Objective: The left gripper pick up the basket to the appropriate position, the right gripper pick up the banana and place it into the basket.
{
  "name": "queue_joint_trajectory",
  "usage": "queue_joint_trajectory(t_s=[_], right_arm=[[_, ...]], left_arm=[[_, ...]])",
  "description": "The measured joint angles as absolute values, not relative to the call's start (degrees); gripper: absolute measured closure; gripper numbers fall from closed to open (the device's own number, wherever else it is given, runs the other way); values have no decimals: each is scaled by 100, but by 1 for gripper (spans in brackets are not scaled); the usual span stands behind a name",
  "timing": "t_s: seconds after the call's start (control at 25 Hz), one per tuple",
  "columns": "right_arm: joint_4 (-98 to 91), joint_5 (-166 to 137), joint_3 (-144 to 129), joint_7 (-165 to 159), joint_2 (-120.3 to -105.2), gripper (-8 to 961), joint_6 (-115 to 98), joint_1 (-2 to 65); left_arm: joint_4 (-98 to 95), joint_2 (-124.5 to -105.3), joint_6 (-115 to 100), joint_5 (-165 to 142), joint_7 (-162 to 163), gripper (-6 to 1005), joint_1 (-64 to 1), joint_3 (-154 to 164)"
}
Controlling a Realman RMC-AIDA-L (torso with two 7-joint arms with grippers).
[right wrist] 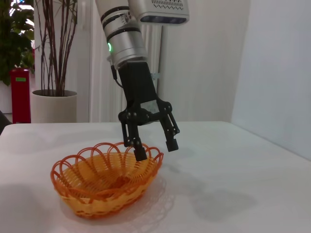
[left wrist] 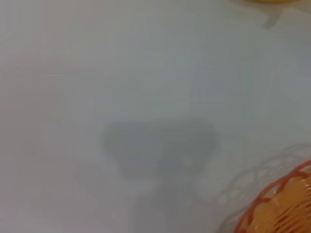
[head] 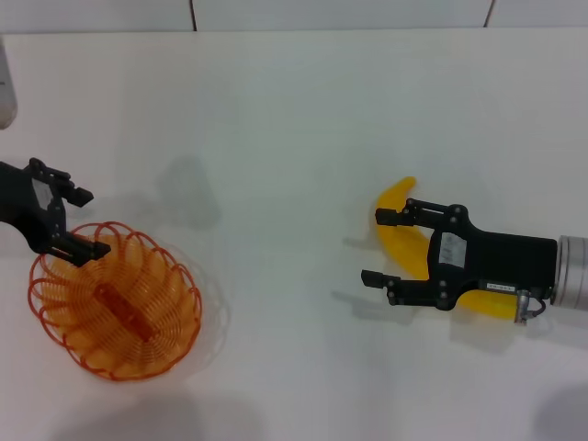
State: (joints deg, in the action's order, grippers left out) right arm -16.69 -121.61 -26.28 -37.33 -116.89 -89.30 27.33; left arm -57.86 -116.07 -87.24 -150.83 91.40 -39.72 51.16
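Note:
The orange wire basket (head: 115, 303) sits on the white table at the near left, and it also shows in the right wrist view (right wrist: 104, 179). My left gripper (head: 84, 221) is open at the basket's far left rim. In the right wrist view the left gripper (right wrist: 155, 149) straddles that rim, one finger inside and one outside. The yellow banana (head: 401, 231) lies on the table at the right. My right gripper (head: 378, 247) is open over the banana's middle, hiding part of it. I cannot tell whether it touches the banana.
The white table (head: 276, 138) ends at a wall along the back. A white part of my left arm shows at the far left edge. Beyond the table, the right wrist view shows a potted plant (right wrist: 53, 104) and a red object (right wrist: 20, 94).

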Motion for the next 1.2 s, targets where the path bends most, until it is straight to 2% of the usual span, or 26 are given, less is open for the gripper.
queue_joint_trajectory(t_s=[0.28, 0.68, 0.92, 1.04, 1.2], right_arm=[[-1670, -12164, -2628, -3735, -11697, 160, -8930, 2758], [-1663, -12164, -2628, -3740, -11698, 160, -8935, 2779], [-1661, -12164, -2628, -3743, -11698, 160, -8939, 2778], [-1661, -12164, -2628, -3744, -11698, 159, -8939, 2777], [-1661, -12164, -2628, -3744, -11699, 159, -8939, 2770]], left_arm=[[-5624, -11608, -8481, -15145, 9400, 217, -3975, 5568], [-5549, -11617, -8348, -15211, 9520, 461, -4000, 5715], [-5576, -11622, -8346, -15229, 9571, 702, -4021, 5725], [-5583, -11623, -8345, -15239, 9585, 856, -4025, 5728], [-5596, -11625, -8342, -15225, 9595, 876, -4031, 5730]])
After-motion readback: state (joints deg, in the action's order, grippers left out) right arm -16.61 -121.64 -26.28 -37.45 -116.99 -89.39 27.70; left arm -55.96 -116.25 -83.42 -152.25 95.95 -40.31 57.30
